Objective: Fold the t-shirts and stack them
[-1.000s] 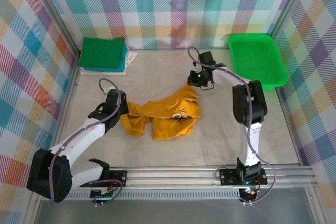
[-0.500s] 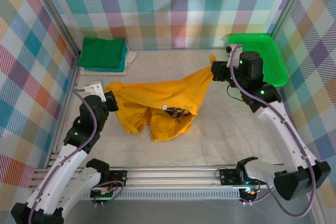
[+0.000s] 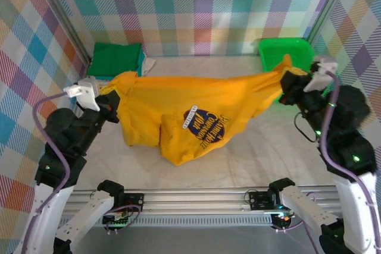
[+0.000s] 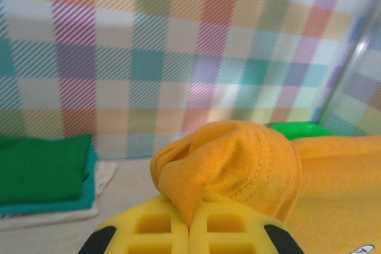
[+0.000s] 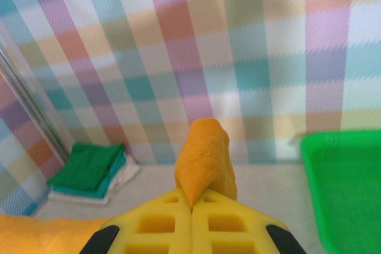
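Above the table [image 3: 256,159], the mustard-yellow t-shirt [image 3: 202,102] hangs stretched wide, logo facing up, in front of the folded t-shirts [image 3: 116,59] stacked in the far left corner, one end pinched tight in the left gripper [image 3: 111,109], the other clamped in the right gripper [image 3: 284,88].

Yellow shirt [image 3: 178,96]: dark-blue chest logo [image 3: 206,129] with yellow lettering, seen upside down, too small to read. Small white tag [image 3: 191,110] beside it, unreadable. No legible text.
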You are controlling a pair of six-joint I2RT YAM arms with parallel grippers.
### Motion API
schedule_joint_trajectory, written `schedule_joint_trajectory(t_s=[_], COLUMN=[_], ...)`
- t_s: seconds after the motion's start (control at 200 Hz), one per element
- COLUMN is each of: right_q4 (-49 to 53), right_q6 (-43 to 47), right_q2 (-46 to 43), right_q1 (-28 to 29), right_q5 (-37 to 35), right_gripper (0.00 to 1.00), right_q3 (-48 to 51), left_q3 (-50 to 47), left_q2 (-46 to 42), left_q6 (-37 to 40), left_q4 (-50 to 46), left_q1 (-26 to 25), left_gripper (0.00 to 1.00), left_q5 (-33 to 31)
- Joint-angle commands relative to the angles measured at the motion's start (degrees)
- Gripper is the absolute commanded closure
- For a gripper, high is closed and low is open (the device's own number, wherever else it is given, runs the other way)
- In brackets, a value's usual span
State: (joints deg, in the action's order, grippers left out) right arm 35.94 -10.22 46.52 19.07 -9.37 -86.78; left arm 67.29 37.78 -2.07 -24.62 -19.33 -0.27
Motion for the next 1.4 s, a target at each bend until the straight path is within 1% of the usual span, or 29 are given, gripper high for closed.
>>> schedule_joint_trajectory(t_s=[0.0,0.045,0.11,0.23,0.33,0.415,0.475,0.52,0.635,0.7,0.73,0.765,0.775,0.81,0.835,0.85,0.875,0.915,0.98,1.035,1.065,1.13,1.17,1.21,1.24,1.27,1.32,1.355,1.395], right_q4=[4.1,5.8,7.6,8.0,6.3,2.5,0.0,-1.5,-6.1,-8.9,-9.0,-8.3,-7.9,-5.2,-2.2,0.1,4.1,10.7,18.7,23.5,26.1,31.6,33.4,31.4,24.8,15.3,-0.5,-6.5,-8.6], right_q6=[2.9,3.7,4.9,5.7,5.8,5.6,5.9,5.4,2.7,1.6,0.9,0.8,0.9,1.0,0.8,0.8,0.9,1.1,1.0,0.6,0.0,-2.8,-3.3,-2.4,-1.3,-1.0,-2.5,-4.9,-6.2], right_q2=[0.8,2.3,4.7,11.0,18.0,23.7,28.2,32.0,43.7,52.1,56.6,62.2,63.9,69.9,74.5,77.3,81.8,88.6,96.2,96.9,95.5,90.3,86.0,80.3,74.3,67.2,56.4,51.5,48.4], right_q1=[-0.3,-0.3,-0.3,-0.3,-0.3,-0.3,-0.5,-1.4,-4.5,-6.0,-6.6,-6.9,-6.9,-6.9,-6.9,-7.0,-6.9,-6.9,-6.5,-6.4,-6.3,-6.0,-5.0,-3.5,-1.7,-0.2,0.8,0.7,0.9], right_q5=[-3.1,-3.5,-3.9,-3.7,-3.3,-3.9,-7.1,-7.7,-6.3,-4.3,-2.7,-1.8,-1.7,-1.8,-1.7,-1.3,-0.2,1.8,3.1,4.1,5.2,6.9,7.4,6.9,5.6,4.9,8.2,10.0,9.6], right_gripper=[1.00,1.00,1.00,1.00,1.00,1.00,1.00,1.00,1.00,1.00,1.00,1.00,1.00,0.88,0.77,0.71,0.62,0.55,0.49,0.42,0.38,0.36,0.36,0.37,0.38,0.37,0.36,0.36,0.36], right_q3=[-6.5,-10.1,-14.9,-21.2,-24.3,-23.0,-21.5,-20.3,-18.7,-20.9,-24.1,-28.7,-30.5,-37.6,-43.9,-48.2,-55.7,-69.4,-87.3,-92.5,-91.6,-84.7,-76.8,-65.1,-52.5,-38.4,-18.1,-9.7,-4.9], left_q3=[8.4,11.4,14.8,18.5,18.5,15.9,13.0,10.1,4.6,4.8,5.8,7.9,8.7,12.1,14.5,15.9,17.5,18.7,17.2,15.3,13.6,8.1,3.6,-0.8,-3.5,-5.2,-5.7,-4.6,-2.4], left_q2=[3.4,4.5,5.7,9.5,15.0,20.4,24.4,27.6,38.6,45.7,48.7,52.7,53.7,57.0,58.8,59.6,60.2,59.9,57.1,54.2,52.4,48.5,46.1,44.3,43.6,43.7,45.5,47.7,50.3], left_q6=[0.4,0.3,-0.1,0.7,0.8,0.9,0.5,-0.4,-3.4,-2.9,-1.9,-0.8,-0.4,0.3,0.4,0.5,0.6,0.7,-0.4,-1.8,-2.6,-4.8,-5.4,-5.4,-5.0,-4.3,-3.1,-2.4,-1.6], left_q4=[-5.7,-7.3,-8.7,-11.7,-11.4,-7.9,-4.3,-0.6,8.2,12.4,13.1,13.1,12.6,10.7,9.4,7.7,6.4,6.2,8.0,7.6,7.1,6.3,6.8,7.7,8.1,7.9,6.8,5.7,4.5], left_q1=[0.5,0.6,0.5,0.5,0.6,1.1,2.8,4.8,10.4,12.1,12.7,13.1,13.3,13.7,13.8,14.0,14.0,14.0,14.0,13.9,13.8,13.5,13.0,12.1,11.4,10.8,10.0,9.7,9.2], left_gripper=[1.00,1.00,1.00,1.00,1.00,1.00,1.00,1.00,1.00,1.00,0.94,0.78,0.76,0.75,0.75,0.72,0.63,0.46,0.45,0.39,0.37,0.32,0.27,0.25,0.25,0.25,0.25,0.24,0.23], left_q5=[8.6,10.1,10.3,6.2,3.6,1.5,3.0,5.5,10.5,9.8,9.6,9.4,9.2,8.6,7.3,6.7,5.9,5.4,5.5,6.3,6.6,7.3,8.0,8.1,8.0,7.4,5.7,5.2,4.7])
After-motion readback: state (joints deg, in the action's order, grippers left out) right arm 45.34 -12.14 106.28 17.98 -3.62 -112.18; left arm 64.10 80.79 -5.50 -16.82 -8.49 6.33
